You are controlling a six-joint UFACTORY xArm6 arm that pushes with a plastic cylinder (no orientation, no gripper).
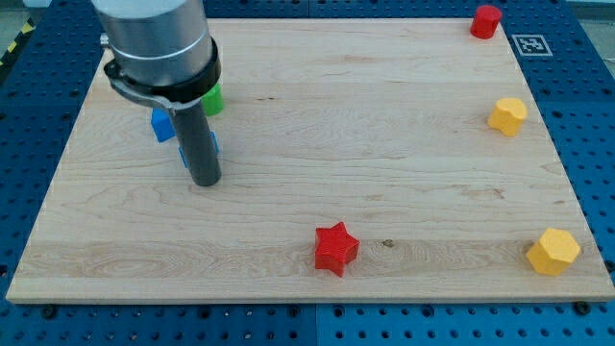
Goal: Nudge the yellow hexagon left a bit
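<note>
The yellow hexagon lies near the board's bottom right corner. A second yellow block, whose shape is less clear, lies at the right edge higher up. My tip rests on the board at the view's left, far from both yellow blocks. The arm's grey body hangs over the top left corner. A blue block lies just left of the rod and above the tip. More blue shows right behind the rod, partly hidden. A green block peeks out to the right of the arm.
A red star lies at the bottom middle, left of the yellow hexagon. A red cylinder stands at the top right corner. The wooden board lies on a blue perforated table, and its right edge is close to both yellow blocks.
</note>
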